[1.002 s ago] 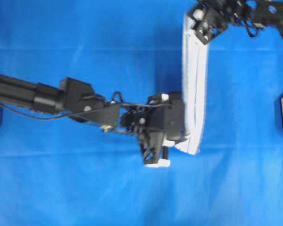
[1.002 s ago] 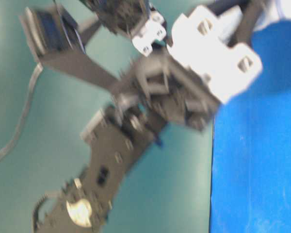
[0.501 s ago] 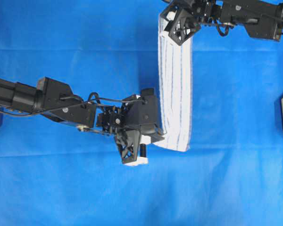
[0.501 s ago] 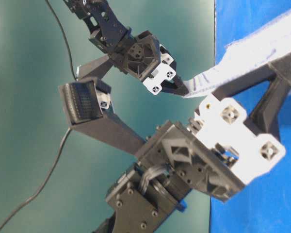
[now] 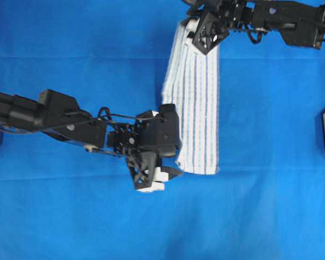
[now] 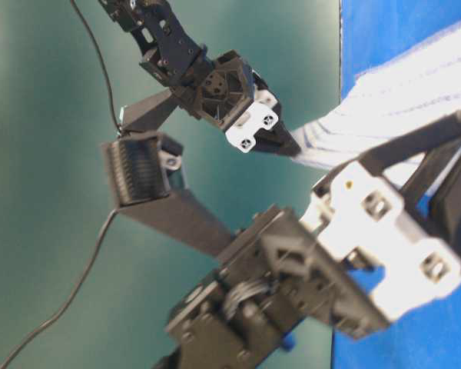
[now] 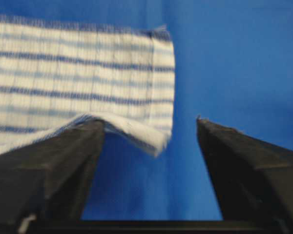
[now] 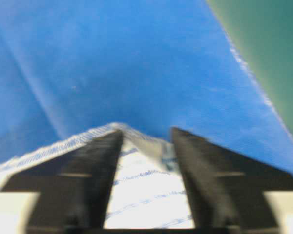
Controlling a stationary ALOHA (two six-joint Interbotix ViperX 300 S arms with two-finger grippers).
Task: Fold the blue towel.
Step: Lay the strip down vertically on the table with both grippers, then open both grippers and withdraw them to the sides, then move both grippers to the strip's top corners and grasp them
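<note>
Towel folded in a strip, both grippers at its ends

Left gripper [image 7: 149, 131]: jaws spread wide, nothing pinched; a lifted corner of the blue-striped towel [image 5: 194, 108] drapes on one finger [image 7: 63, 151]. Towel lies as a long strip on the blue sheet [image 5: 271, 206]. At the far end, right gripper [image 8: 146, 139]: jaws parted, towel edge between them, not clamped.

The towel [image 5: 194, 111], a narrow raised band a second ago, now lies wider and flatter on the sheet [image 5: 271, 206]. The left claw [image 7: 151, 146] has let its corner go and stands spread. The right claw [image 8: 146, 146] has parted too, towel edge between its fingers.
</note>
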